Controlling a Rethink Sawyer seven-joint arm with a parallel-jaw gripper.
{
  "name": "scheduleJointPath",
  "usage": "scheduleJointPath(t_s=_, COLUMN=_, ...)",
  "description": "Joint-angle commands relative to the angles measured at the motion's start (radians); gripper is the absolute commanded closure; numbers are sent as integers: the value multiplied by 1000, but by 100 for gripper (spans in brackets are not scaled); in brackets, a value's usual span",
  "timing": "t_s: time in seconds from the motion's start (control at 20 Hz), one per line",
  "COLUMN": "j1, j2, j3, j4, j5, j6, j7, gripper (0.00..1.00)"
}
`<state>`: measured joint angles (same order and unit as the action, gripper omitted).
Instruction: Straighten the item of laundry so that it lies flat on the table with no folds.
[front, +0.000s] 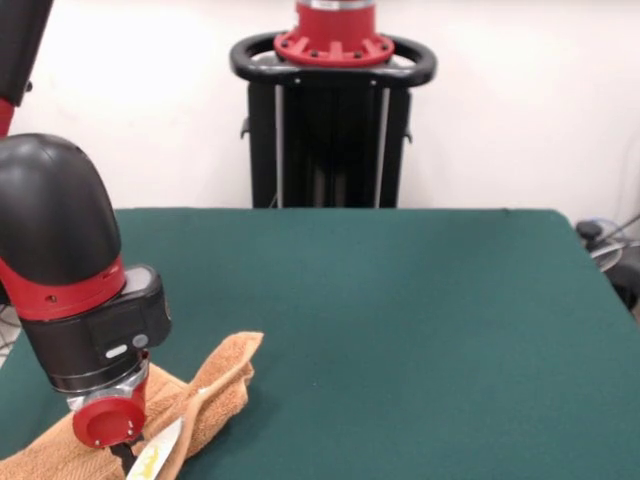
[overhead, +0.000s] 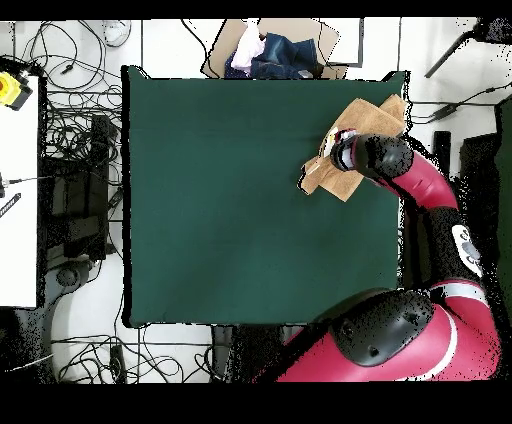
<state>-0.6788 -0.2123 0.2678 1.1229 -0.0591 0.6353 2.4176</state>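
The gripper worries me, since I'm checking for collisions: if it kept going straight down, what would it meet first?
Most likely the white-and-yellow spatula on the towel: the gripper points down right over it, with the cloth and table beneath. Contact cannot be judged.

Orange-tan terry hand towel (front: 205, 385), plain, at table's 7 o'clock; dark green felt-like table top (front: 400, 320); red-and-black jointed robot arm (front: 75, 290).

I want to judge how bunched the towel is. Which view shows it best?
The overhead view: the towel shows nearly whole at the table's corner, folded over itself, only partly under the arm. The front view shows just one crumpled end, cut off at the frame's edge.
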Motion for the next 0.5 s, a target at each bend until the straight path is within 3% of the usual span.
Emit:
scheduleJointPath(t_s=0.05, j1=39, j2=130, j3=-53, j4=83, j5=-50, j6=-192, j7=102, gripper=0)
scheduleJointPath(t_s=0.3, j1=66, j2=11, j3=-89, j4=158, j5=-31, j6=-95, j7=129, gripper=0)
scheduleJointPath(t_s=0.5, j1=65, j2=-12, j3=-93, j4=167, j5=-15, j6=-62, j7=115, gripper=0)
